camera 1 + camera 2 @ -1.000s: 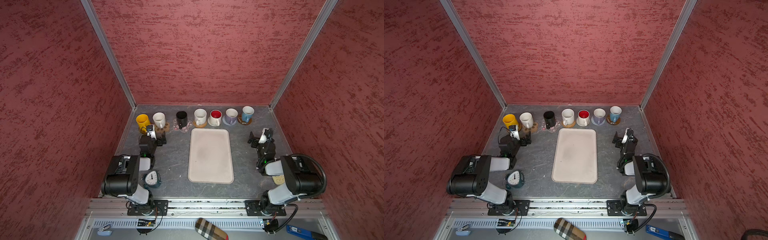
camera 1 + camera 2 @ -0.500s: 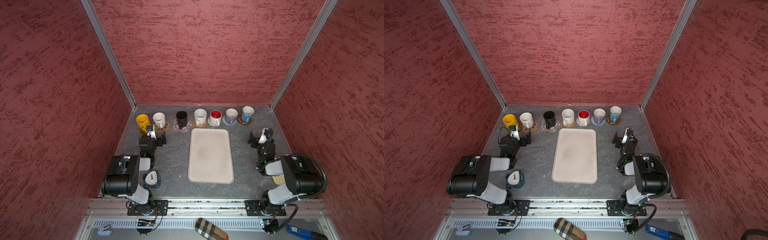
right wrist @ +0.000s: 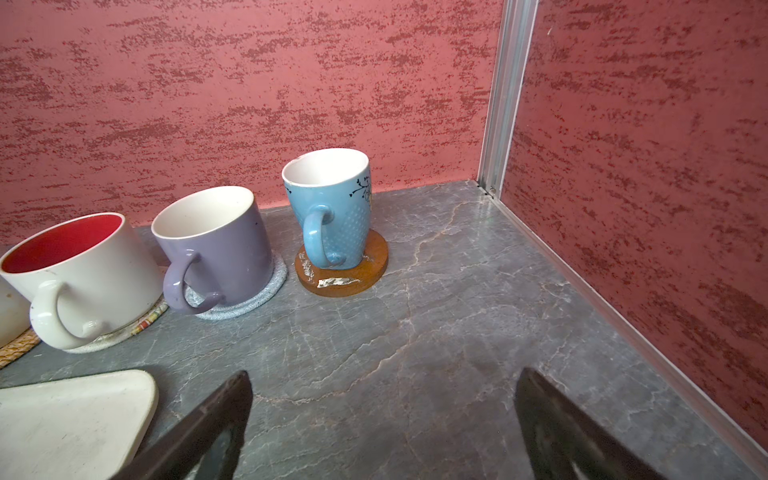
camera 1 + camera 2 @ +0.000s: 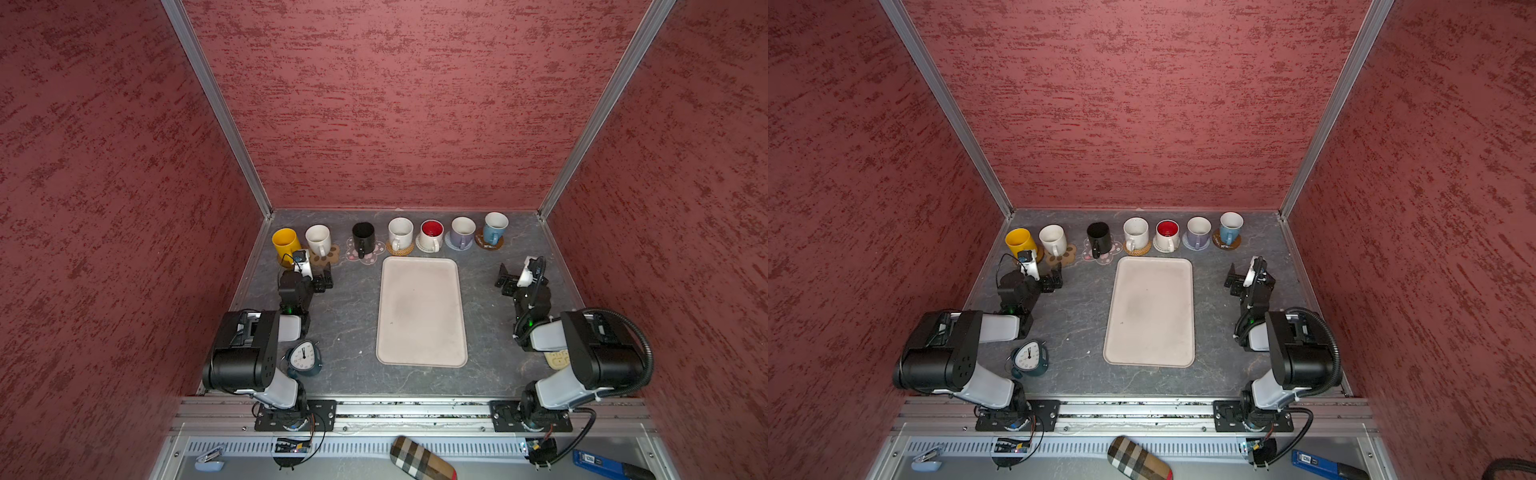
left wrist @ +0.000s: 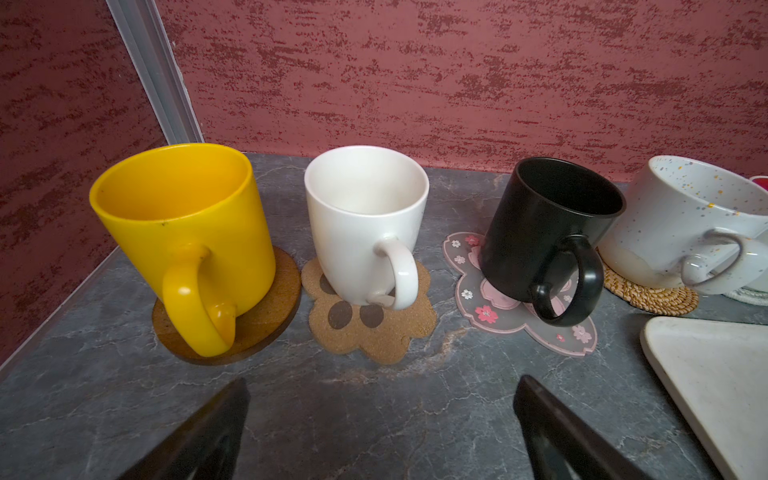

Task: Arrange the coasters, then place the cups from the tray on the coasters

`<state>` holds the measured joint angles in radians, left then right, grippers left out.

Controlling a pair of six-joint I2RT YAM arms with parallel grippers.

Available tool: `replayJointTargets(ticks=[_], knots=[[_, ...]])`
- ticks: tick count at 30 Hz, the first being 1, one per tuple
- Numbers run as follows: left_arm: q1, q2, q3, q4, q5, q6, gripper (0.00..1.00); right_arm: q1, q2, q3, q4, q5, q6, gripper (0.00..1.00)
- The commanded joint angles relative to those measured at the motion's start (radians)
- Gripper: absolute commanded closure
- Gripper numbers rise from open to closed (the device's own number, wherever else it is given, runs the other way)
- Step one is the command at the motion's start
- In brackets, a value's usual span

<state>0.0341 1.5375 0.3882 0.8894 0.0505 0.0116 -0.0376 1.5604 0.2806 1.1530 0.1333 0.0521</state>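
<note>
No shift to be seen against the pictures of a second ago: left gripper [image 4: 323,281] and right gripper [image 4: 505,279] in the same spots, both spread wide and holding nothing (dark fingers apart over bare stone in each wrist view).

Tray [image 4: 419,311] at the centre of both top views, beige, round-cornered, nothing on it. Above it, along the back wall, one row of upright cups, each on a coaster, handles toward the lower edge:
- yellow cup [image 5: 178,220] on a brown disc [image 5: 266,316]
- white cup [image 5: 365,224] on the paw coaster [image 5: 374,332]
- black cup [image 5: 544,232] on the flower coaster [image 5: 498,316]
- speckled cup [image 5: 681,232] on the rattan coaster [image 5: 648,295]
- red-lined cup [image 3: 83,274] on a whitish coaster [image 3: 137,326]
- lavender cup [image 3: 216,245] on a grey woven round [image 3: 257,303]
- blue cup [image 3: 336,208] on a scuffed brown disc [image 3: 353,278]

Speckled cup cut off at the right edge of the left wrist view. Whitish coaster mostly hidden under its cup. Cream keypad [image 4: 557,359] at lower right, half behind the right arm.
</note>
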Motion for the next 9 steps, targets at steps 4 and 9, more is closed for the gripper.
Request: replayJointTargets(ticks=[4, 9], knots=[[-0.003, -0.003, -0.003, -0.007, 0.0, -0.001, 0.0, -0.004, -0.01, 0.005, -0.001, -0.023, -0.015, 0.01], [-0.003, -0.003, -0.003, -0.007, -0.002, -0.001, 0.0, -0.004, -0.01, 0.003, 0.0, -0.023, -0.016, 0.01]])
